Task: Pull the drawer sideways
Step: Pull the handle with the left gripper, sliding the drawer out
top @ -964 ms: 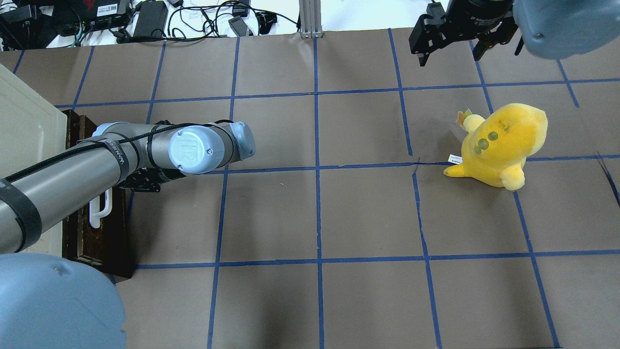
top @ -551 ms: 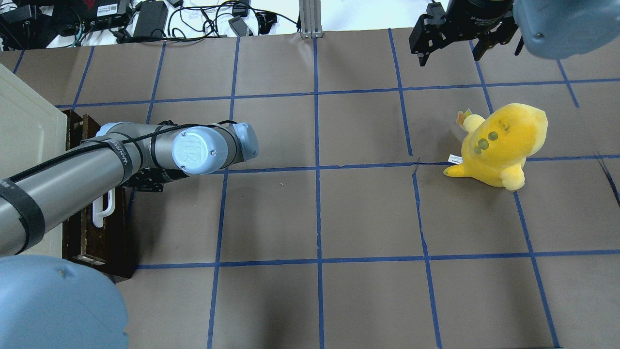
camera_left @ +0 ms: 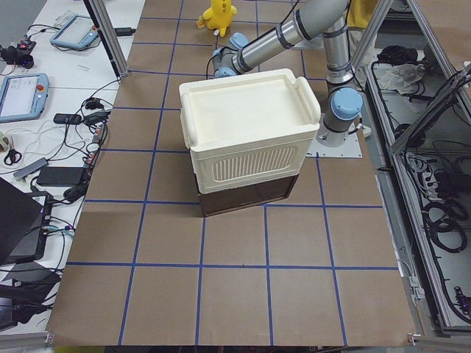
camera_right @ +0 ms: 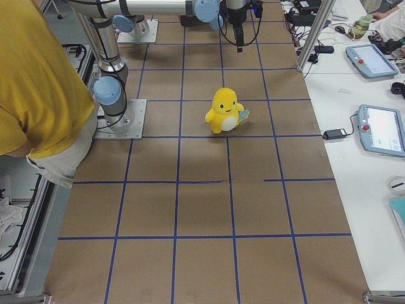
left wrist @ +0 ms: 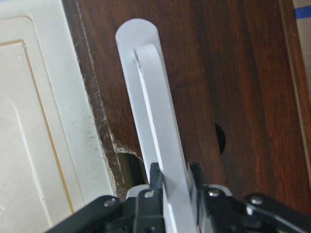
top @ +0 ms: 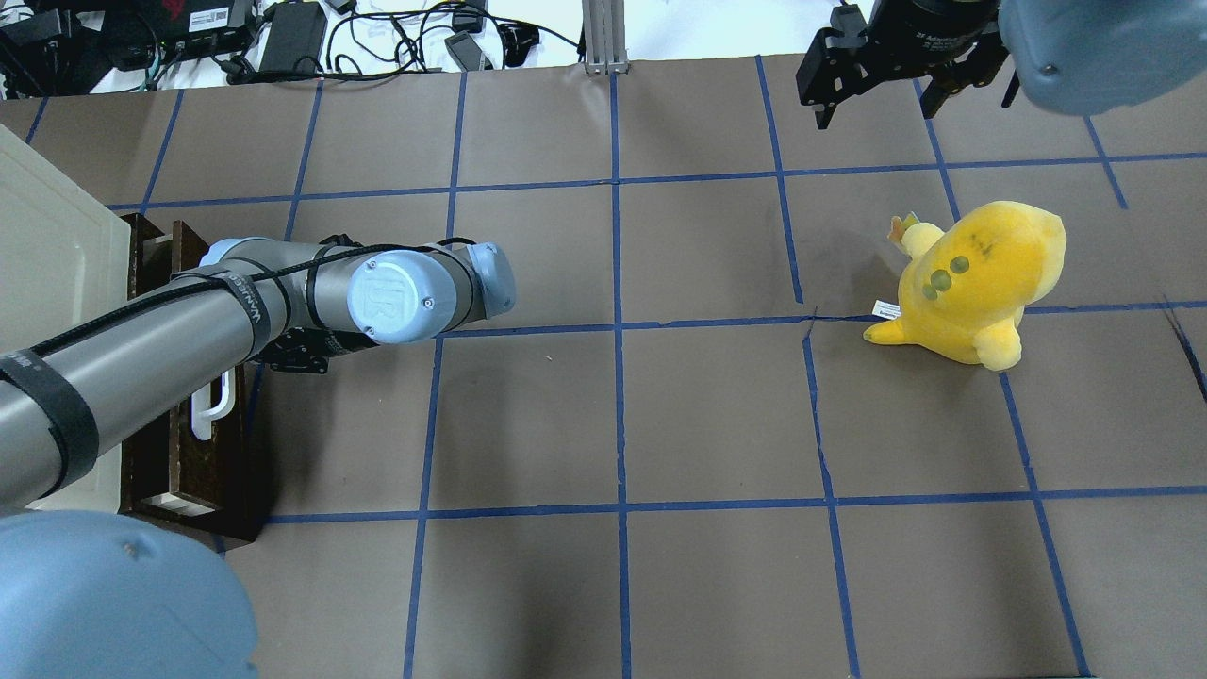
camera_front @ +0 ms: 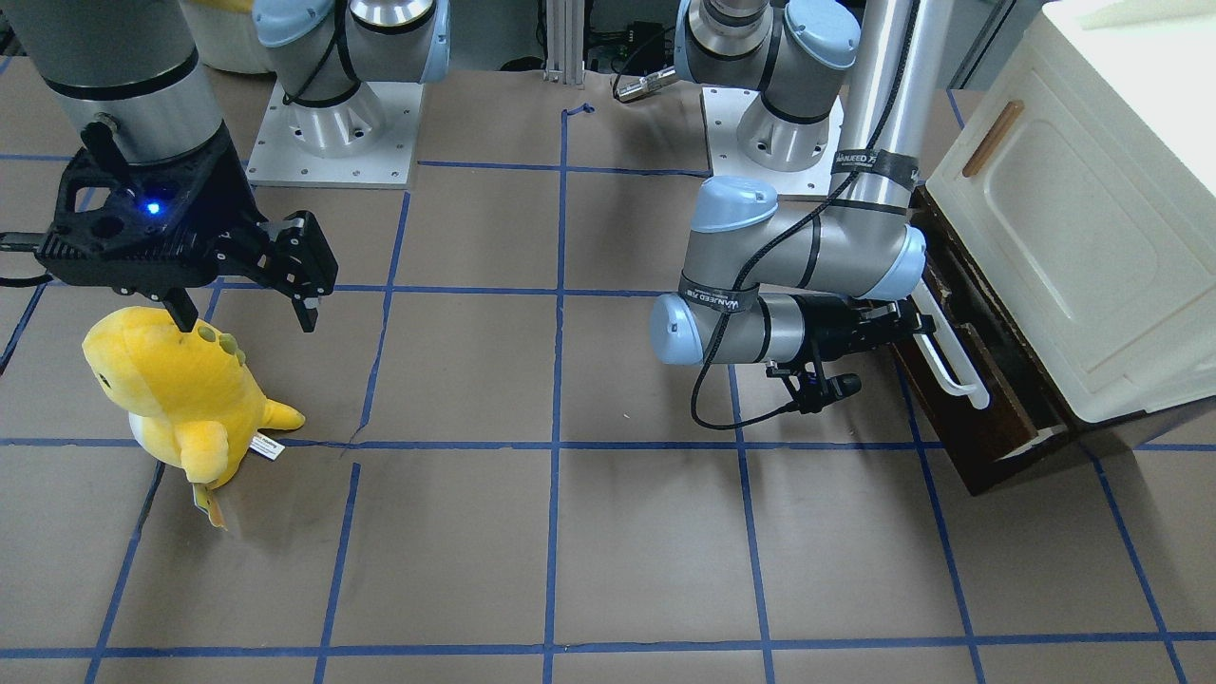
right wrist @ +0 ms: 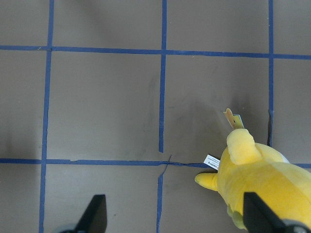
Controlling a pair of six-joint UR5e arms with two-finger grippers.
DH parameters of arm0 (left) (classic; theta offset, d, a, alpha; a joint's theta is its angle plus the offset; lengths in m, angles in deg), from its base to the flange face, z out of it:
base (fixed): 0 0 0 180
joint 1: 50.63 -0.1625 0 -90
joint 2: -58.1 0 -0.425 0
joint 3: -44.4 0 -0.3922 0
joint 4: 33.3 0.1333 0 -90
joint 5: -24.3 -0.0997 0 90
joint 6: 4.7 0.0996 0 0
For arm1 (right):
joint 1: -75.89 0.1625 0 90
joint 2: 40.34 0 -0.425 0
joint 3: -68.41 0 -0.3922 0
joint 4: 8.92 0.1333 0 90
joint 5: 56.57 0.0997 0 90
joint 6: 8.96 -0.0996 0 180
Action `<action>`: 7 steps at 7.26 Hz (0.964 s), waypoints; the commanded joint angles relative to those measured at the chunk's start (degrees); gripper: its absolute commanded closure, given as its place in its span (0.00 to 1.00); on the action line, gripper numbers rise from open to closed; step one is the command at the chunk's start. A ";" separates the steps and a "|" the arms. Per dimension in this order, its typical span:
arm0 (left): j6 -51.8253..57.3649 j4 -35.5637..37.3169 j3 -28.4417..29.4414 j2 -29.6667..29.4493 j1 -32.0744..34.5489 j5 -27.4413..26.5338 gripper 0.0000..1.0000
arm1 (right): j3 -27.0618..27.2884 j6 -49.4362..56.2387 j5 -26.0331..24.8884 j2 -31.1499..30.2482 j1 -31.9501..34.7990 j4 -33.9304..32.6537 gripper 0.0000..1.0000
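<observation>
The dark brown drawer (camera_front: 959, 399) sits under the cream-white cabinet (camera_front: 1073, 218) and stands partly out, with a pale inner side (camera_front: 1031, 442) showing. It also shows in the overhead view (top: 203, 453). My left gripper (left wrist: 174, 177) is shut on the long white bar handle (left wrist: 155, 111), near its middle. The gripper (camera_front: 917, 323) and the handle (camera_front: 955, 366) also show in the front view. In the overhead view my left arm hides most of the handle (top: 212, 410). My right gripper (camera_front: 245, 304) is open and empty, hovering above the table far from the drawer.
A yellow plush toy (camera_front: 180, 389) sits on the brown gridded table just below my right gripper (right wrist: 176, 218), and shows in the overhead view (top: 971, 278). Cables and power bricks (top: 292, 38) lie beyond the far edge. A person in a yellow shirt (camera_right: 38, 82) stands by the robot base.
My left arm has moved toward the table's middle with the handle held, and the drawer has slid further out of the cabinet. The right arm and plush have not moved.
</observation>
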 commanded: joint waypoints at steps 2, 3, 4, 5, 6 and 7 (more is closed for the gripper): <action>0.09 0.08 0.00 0.03 1.04 0.01 0.77 | 0.00 0.00 0.00 0.00 0.00 -0.03 0.00; 0.09 0.08 0.00 0.03 1.04 0.01 0.77 | 0.00 0.00 0.00 0.00 0.00 -0.03 0.00; 0.09 -0.01 0.00 0.03 1.22 0.01 0.77 | 0.00 0.00 0.00 0.00 0.00 -0.03 0.00; 0.09 0.08 0.00 0.03 1.57 0.01 0.77 | 0.00 0.00 0.00 0.00 0.00 -0.03 0.00; 0.09 0.08 0.00 0.03 1.66 0.01 0.77 | 0.00 0.00 0.00 0.00 0.00 -0.03 0.00; 0.09 0.43 0.09 -0.06 1.66 0.19 0.77 | 0.00 0.00 0.00 0.00 0.00 -0.03 0.00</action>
